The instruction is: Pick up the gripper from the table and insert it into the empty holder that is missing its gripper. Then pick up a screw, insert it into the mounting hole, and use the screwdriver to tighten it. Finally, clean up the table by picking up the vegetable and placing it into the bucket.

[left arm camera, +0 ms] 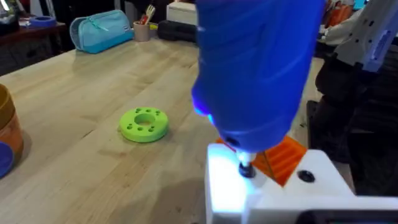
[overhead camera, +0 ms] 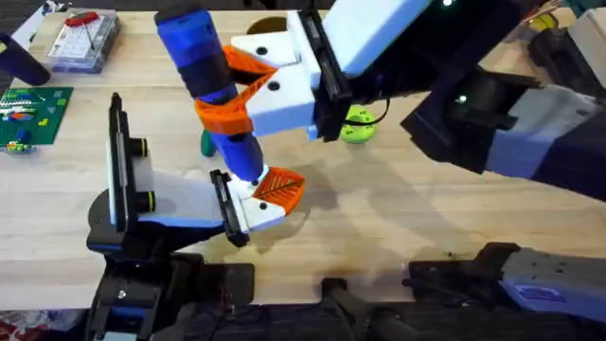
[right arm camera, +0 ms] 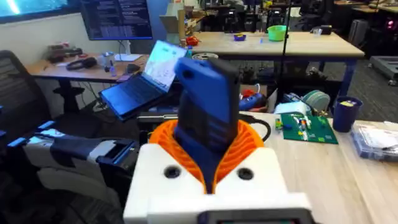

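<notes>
Tightening stage under way. Right pincer [overhead camera: 248, 90] is clenched on the screwdriver [overhead camera: 210, 80], its tip pressed down at the left pincer [overhead camera: 275, 194], which looks closed on nothing. Vegetable [overhead camera: 205, 143] lies on the bench [overhead camera: 398, 218] just behind the screwdriver; bucket [left arm camera: 7, 134] waits nearby. Cleanup remains.

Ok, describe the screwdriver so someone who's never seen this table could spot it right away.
Start at the wooden table and find the right gripper, white with orange pads, reaching across the middle. The screwdriver is the thick blue cylinder clamped between those pads, its tip pointing down. Unlike the lime-green ring lying flat nearby, it stands nearly upright.
</notes>
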`<act>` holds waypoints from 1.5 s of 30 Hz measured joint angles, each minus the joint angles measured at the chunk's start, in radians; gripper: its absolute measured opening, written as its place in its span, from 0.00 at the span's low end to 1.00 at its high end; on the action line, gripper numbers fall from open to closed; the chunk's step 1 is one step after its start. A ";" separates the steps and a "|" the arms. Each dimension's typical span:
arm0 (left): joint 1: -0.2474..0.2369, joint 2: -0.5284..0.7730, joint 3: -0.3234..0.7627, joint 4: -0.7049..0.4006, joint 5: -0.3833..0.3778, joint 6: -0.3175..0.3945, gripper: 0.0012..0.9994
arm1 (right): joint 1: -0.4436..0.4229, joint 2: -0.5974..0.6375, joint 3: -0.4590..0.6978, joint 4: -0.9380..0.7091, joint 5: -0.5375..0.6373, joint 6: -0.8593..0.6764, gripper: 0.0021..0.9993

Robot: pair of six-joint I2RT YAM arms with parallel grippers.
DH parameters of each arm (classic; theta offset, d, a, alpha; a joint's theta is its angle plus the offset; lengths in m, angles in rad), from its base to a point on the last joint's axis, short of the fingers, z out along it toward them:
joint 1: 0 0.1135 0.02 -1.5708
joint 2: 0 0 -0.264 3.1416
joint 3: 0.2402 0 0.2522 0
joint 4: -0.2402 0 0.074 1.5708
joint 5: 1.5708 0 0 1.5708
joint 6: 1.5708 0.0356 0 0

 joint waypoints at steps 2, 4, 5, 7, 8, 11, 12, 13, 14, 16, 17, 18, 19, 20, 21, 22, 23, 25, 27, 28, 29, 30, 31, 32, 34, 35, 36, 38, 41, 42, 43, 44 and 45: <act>0.000 0.000 0.000 0.000 0.000 -0.001 0.00 | 0.000 0.000 0.000 0.000 -0.001 0.000 0.02; 0.000 0.000 0.000 0.000 0.000 -0.001 0.00 | 0.000 0.000 0.000 0.000 -0.004 0.000 0.02; 0.000 0.000 0.000 0.000 0.000 -0.001 0.00 | 0.000 0.000 0.000 0.000 -0.007 0.000 0.02; 0.000 0.000 0.000 0.000 0.001 -0.001 0.00 | 0.000 0.000 0.000 0.001 -0.018 -0.002 0.02; 0.000 0.000 0.000 0.000 0.001 -0.001 0.00 | 0.000 0.000 0.000 0.002 -0.026 -0.004 0.02; 0.000 0.000 0.000 -0.001 0.003 -0.001 0.00 | 0.000 0.000 0.001 0.004 -0.047 -0.019 0.02; 0.000 0.000 0.000 -0.001 0.004 -0.001 0.00 | 0.000 0.000 0.002 0.004 -0.052 -0.020 0.02; 0.000 0.000 0.000 -0.001 0.004 -0.001 0.00 | 0.000 0.000 0.002 0.004 -0.058 -0.025 0.02; 0.000 0.000 0.000 -0.001 0.004 -0.001 0.00 | 0.000 0.000 0.002 0.004 -0.064 -0.029 0.02; 0.000 0.000 0.000 -0.001 0.004 -0.001 0.00 | 0.000 0.000 0.002 0.004 -0.073 -0.041 0.02; 0.000 0.000 0.000 -0.001 0.004 -0.001 0.00 | 0.000 0.000 0.002 0.004 -0.076 -0.046 0.02; 0.000 0.000 0.000 -0.001 0.004 -0.001 0.00 | 0.000 0.000 0.002 0.004 -0.078 -0.050 0.02; 0.000 0.000 0.000 -0.001 0.004 -0.001 0.00 | 0.000 0.000 0.002 0.003 -0.079 -0.054 0.02; 0.000 0.000 0.000 -0.001 0.004 -0.001 0.00 | 0.000 0.000 0.002 0.004 -0.081 -0.056 0.02; 0.000 0.000 0.000 -0.001 0.004 -0.001 0.00 | 0.000 0.000 0.002 0.004 -0.082 -0.057 0.02; 0.000 0.000 0.000 -0.001 0.004 -0.001 0.00 | 0.000 -0.001 0.002 0.004 -0.083 -0.059 0.02; 0.000 0.000 0.000 -0.001 0.004 -0.001 0.00 | 0.000 -0.001 0.002 0.004 -0.082 -0.060 0.02; 0.000 0.000 0.000 -0.001 0.004 -0.001 0.00 | 0.000 -0.003 0.001 0.003 -0.080 -0.062 0.02; 0.000 0.000 0.000 -0.001 0.004 -0.001 0.00 | 0.000 -0.004 -0.003 0.004 -0.074 -0.064 0.02; 0.000 0.001 0.000 -0.001 0.004 -0.001 0.00 | 0.000 -0.005 -0.005 0.004 -0.071 -0.064 0.02; 0.000 0.001 0.000 -0.001 0.004 -0.001 0.00 | 0.001 -0.006 -0.005 0.004 -0.067 -0.065 0.02; 0.000 0.001 0.000 -0.001 0.004 -0.002 0.00 | 0.004 -0.007 -0.007 0.005 -0.064 -0.066 0.02; 0.000 0.002 0.000 -0.001 0.004 -0.001 0.00 | 0.008 -0.008 -0.007 0.004 -0.061 -0.068 0.02; 0.000 0.003 0.000 -0.001 0.004 -0.001 0.00 | 0.014 -0.009 -0.007 0.004 -0.059 -0.072 0.02; 0.000 0.005 0.000 -0.001 0.004 -0.001 0.00 | 0.026 -0.010 -0.008 0.004 -0.056 -0.080 0.02; 0.000 0.005 0.000 -0.001 0.004 -0.001 0.00 | 0.030 -0.010 -0.008 0.002 -0.053 -0.085 0.02; 0.000 0.005 0.000 -0.001 0.004 -0.001 0.00 | 0.032 -0.010 -0.008 -0.003 -0.050 -0.089 0.02; 0.000 0.005 0.000 -0.001 0.004 -0.003 0.00 | 0.032 -0.011 -0.008 -0.016 -0.040 -0.098 0.02; 0.000 0.007 0.000 -0.001 0.004 -0.004 0.00 | 0.031 -0.021 -0.007 -0.042 -0.031 -0.113 0.02; 0.000 0.007 0.000 -0.001 0.004 -0.004 0.00 | 0.031 -0.023 -0.007 -0.048 -0.029 -0.116 0.02; 0.000 0.007 0.000 -0.001 0.004 -0.004 0.00 | 0.029 -0.025 -0.007 -0.052 -0.029 -0.119 0.02; 0.000 0.007 0.000 -0.001 0.004 -0.004 0.00 | 0.028 -0.025 -0.007 -0.055 -0.029 -0.121 0.02; 0.000 0.007 0.000 -0.001 0.004 -0.004 0.00 | 0.026 -0.026 -0.007 -0.057 -0.027 -0.121 0.02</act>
